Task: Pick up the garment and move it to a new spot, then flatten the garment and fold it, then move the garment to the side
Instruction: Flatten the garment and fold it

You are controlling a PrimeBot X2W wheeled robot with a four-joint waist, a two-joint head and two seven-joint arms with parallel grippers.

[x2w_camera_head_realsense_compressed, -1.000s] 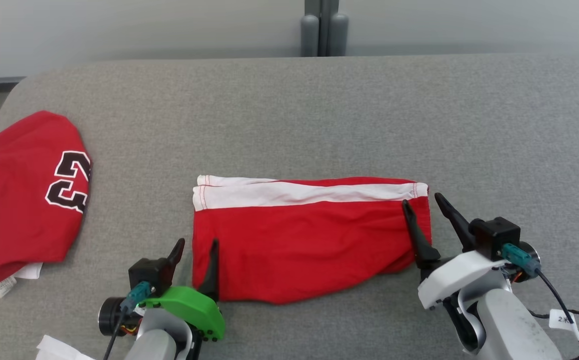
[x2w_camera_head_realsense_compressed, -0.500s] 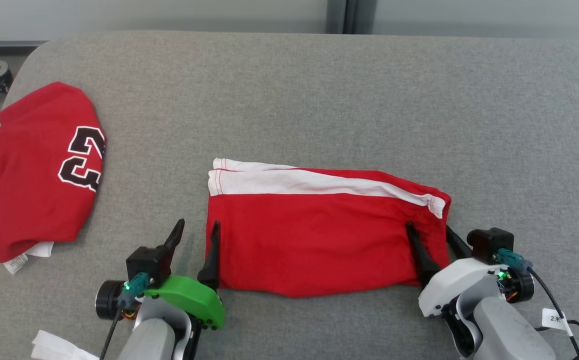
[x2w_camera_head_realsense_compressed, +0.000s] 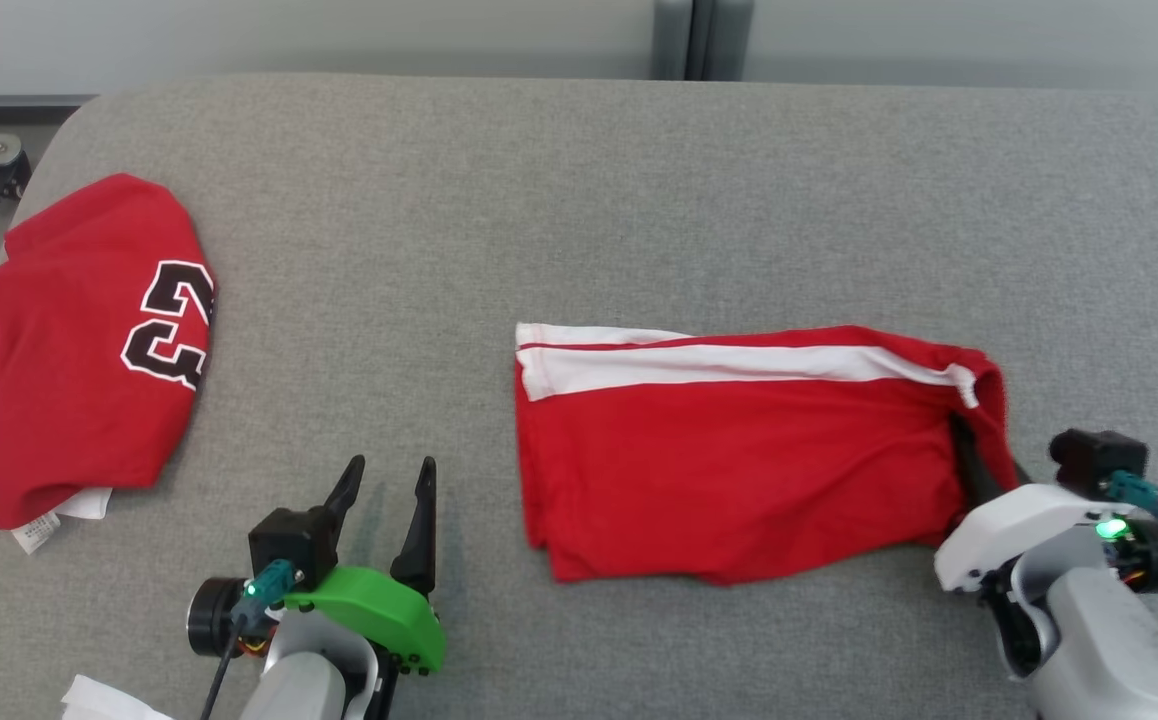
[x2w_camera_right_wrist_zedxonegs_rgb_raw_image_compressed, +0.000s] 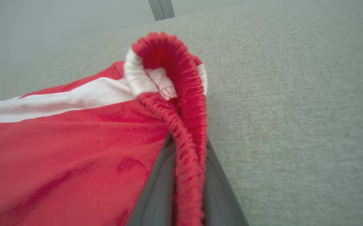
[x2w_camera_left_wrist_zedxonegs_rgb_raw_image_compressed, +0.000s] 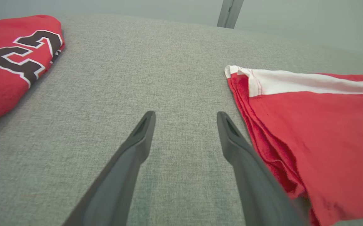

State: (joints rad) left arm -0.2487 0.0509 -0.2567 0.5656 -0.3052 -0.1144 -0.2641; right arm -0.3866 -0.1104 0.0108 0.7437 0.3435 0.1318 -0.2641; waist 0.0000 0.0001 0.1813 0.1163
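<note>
The garment (x2w_camera_head_realsense_compressed: 739,450) lies folded on the grey table (x2w_camera_head_realsense_compressed: 579,200), plain red side up, with a white band along its far edge. My right gripper (x2w_camera_head_realsense_compressed: 974,462) is shut on its right edge. In the right wrist view the ribbed red hem (x2w_camera_right_wrist_zedxonegs_rgb_raw_image_compressed: 184,103) loops up between the two fingers (x2w_camera_right_wrist_zedxonegs_rgb_raw_image_compressed: 156,188) of that gripper (x2w_camera_right_wrist_zedxonegs_rgb_raw_image_compressed: 186,153). My left gripper (x2w_camera_head_realsense_compressed: 389,478) stands open on bare table, a short way left of the garment's left edge. In the left wrist view the left gripper (x2w_camera_left_wrist_zedxonegs_rgb_raw_image_compressed: 184,119) holds nothing, and the garment (x2w_camera_left_wrist_zedxonegs_rgb_raw_image_compressed: 325,131) lies just right of its right finger.
A second red cloth lump (x2w_camera_head_realsense_compressed: 79,350) with black-and-white "23" lettering and striped edges lies at the table's left end, also in the left wrist view (x2w_camera_left_wrist_zedxonegs_rgb_raw_image_compressed: 12,62). A white scrap (x2w_camera_head_realsense_compressed: 104,698) shows at the bottom left. A grey post (x2w_camera_head_realsense_compressed: 699,40) stands behind the table.
The right gripper closed on the garment's right edge and dragged it to the right. The garment's left edge has left the left gripper's fingers. The head camera also shifted.
</note>
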